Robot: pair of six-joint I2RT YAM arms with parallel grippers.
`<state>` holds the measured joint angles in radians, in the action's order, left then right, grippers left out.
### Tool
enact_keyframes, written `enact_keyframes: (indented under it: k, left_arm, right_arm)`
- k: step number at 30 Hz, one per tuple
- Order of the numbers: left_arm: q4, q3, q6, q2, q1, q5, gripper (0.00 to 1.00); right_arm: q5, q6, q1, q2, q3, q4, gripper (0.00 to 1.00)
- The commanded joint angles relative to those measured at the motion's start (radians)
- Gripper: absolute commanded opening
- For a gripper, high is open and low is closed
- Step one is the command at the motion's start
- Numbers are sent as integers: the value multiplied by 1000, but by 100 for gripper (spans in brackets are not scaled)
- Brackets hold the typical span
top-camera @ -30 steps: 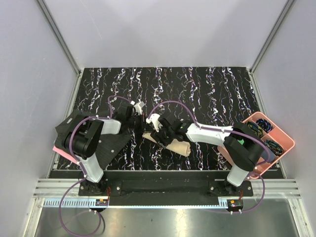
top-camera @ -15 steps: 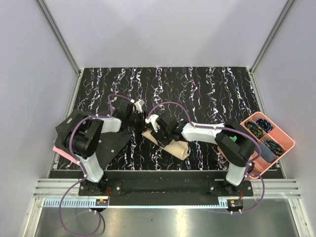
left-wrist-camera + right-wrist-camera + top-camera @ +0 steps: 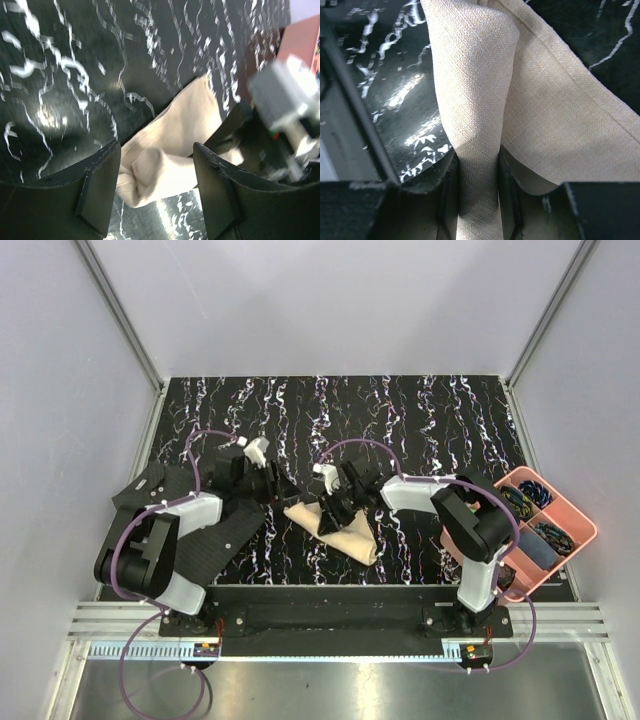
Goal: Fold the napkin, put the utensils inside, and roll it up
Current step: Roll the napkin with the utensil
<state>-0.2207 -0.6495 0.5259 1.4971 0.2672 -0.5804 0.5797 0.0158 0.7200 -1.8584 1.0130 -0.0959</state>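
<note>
The napkin (image 3: 345, 535) lies bunched on the tabletop (image 3: 400, 420) between the arms. The right gripper (image 3: 478, 180) jaws grasp a fold of it; the left gripper (image 3: 155, 170) jaws are released. The pink tray (image 3: 563, 499) holds small coloured items.

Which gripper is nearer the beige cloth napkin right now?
Right. The right gripper pinches a fold of the beige cloth napkin; the left gripper hangs open beside its left end.
</note>
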Motion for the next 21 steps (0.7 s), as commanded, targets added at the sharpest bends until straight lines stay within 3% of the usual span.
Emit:
enact_keyframes:
  k: [1, 6, 12, 19, 21]
  left_arm:
    - [-146, 65, -7, -12, 1, -59, 61]
    - [-196, 94, -3, 18, 3, -96, 59]
    - [-281, 120, 40, 61, 10, -147, 55]
    - [-282, 120, 42, 107, 32, -171, 44]
    - [-282, 119, 42, 118, 41, -176, 36]
  right_arm:
    - [232, 6, -39, -61, -14, 8, 34]
    - [337, 6, -77, -97, 6, 9, 34]
    - [350, 12, -90, -147, 35, 7, 34]
    - [348, 13, -103, -179, 47, 9, 34]
    - [339, 13, -108, -179, 47, 9, 34]
